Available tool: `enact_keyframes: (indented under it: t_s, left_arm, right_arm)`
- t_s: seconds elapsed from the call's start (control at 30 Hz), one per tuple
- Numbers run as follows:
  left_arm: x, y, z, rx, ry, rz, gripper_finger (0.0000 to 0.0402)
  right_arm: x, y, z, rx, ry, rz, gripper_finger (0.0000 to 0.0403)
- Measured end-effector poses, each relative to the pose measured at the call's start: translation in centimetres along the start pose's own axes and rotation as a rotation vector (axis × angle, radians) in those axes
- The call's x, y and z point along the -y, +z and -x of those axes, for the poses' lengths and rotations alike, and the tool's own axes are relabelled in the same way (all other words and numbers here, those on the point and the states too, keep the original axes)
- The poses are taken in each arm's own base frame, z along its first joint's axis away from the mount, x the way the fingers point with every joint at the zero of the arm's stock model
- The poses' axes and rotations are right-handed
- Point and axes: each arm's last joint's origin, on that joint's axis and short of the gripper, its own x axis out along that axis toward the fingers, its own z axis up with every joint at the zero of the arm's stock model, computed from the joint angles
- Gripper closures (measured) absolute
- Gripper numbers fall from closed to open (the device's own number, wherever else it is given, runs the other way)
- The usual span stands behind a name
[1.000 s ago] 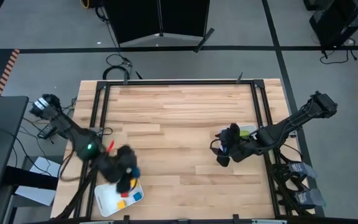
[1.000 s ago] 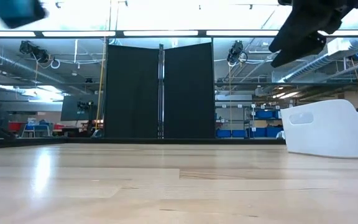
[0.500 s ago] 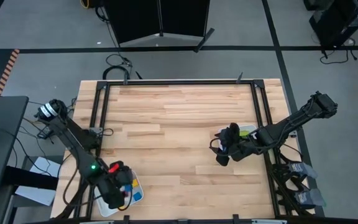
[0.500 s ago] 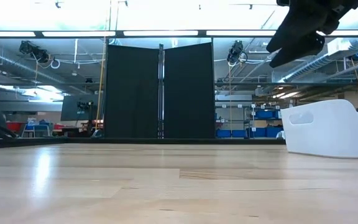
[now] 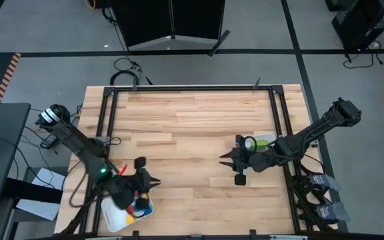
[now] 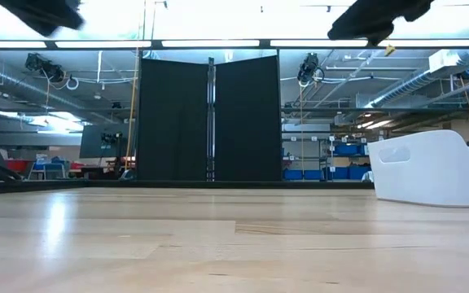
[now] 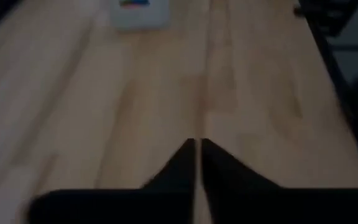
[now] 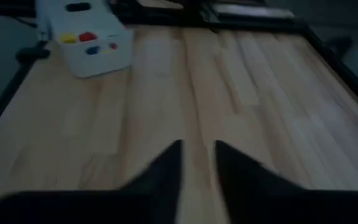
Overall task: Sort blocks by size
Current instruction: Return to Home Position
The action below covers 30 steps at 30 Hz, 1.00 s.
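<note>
Two empty tools, left gripper (image 5: 149, 181) all but closed by the white tray (image 5: 114, 213), right gripper (image 5: 228, 159) slightly parted: I'd retract both high, slowly.

Dark arms (image 5: 312, 132), green light (image 5: 103, 172)

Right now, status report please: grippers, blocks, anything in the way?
Left gripper shut, right gripper open, both empty. Blocks in white bin. No obstruction seen.

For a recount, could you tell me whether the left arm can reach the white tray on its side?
Likely yes: the left pincer hovers by the white tray, with nothing between them.
</note>
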Motion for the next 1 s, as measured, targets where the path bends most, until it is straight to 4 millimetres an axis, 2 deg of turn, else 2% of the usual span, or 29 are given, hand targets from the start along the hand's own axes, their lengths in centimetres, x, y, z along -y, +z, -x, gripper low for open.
enact_keyframes:
  t_s: [0.07,0.1,0.23,0.37,0.5,0.67,0.83,1.0]
  left_arm:
    - [-0.7,0.0,-1.4,0.06,0.007,-0.007,0.0387]
    - [-1.1,-0.1,-2.0,0.091,-0.003,-0.01,0.0389]
    - [-3.1,-0.4,-4.4,0.207,-0.073,0.002,0.0397]
    - [-6.2,-0.9,-5.5,0.263,-0.056,0.011,0.0398]
    - [-9.0,-1.5,-4.7,0.314,-0.024,0.022,0.0399]
    - [-11.4,-2.9,-2.0,0.405,-0.009,0.046,0.04]
    - [-12.9,-5.4,-0.5,0.457,0.051,0.066,0.04]
    - [-14.1,-7.6,0.1,0.502,0.138,0.074,0.04]
  right_arm:
    - [0.1,-0.8,-0.6,0.052,0.039,0.031,0.0373]
    - [0.1,-1.2,-0.9,0.083,0.053,0.039,0.0386]
    - [1.1,-3.3,-1.1,0.155,0.048,0.043,0.0389]
    - [2.5,-5.3,0.2,0.209,0.038,0.062,0.0395]
    - [4.1,-7.6,2.4,0.271,0.045,0.042,0.0396]
    - [5.9,-10.7,4.9,0.391,0.076,-0.001,0.0398]
    - [6.9,-13.4,5.9,0.398,0.069,-0.009,0.0398]
    - [7.7,-14.4,6.8,0.384,0.026,-0.009,0.0398]
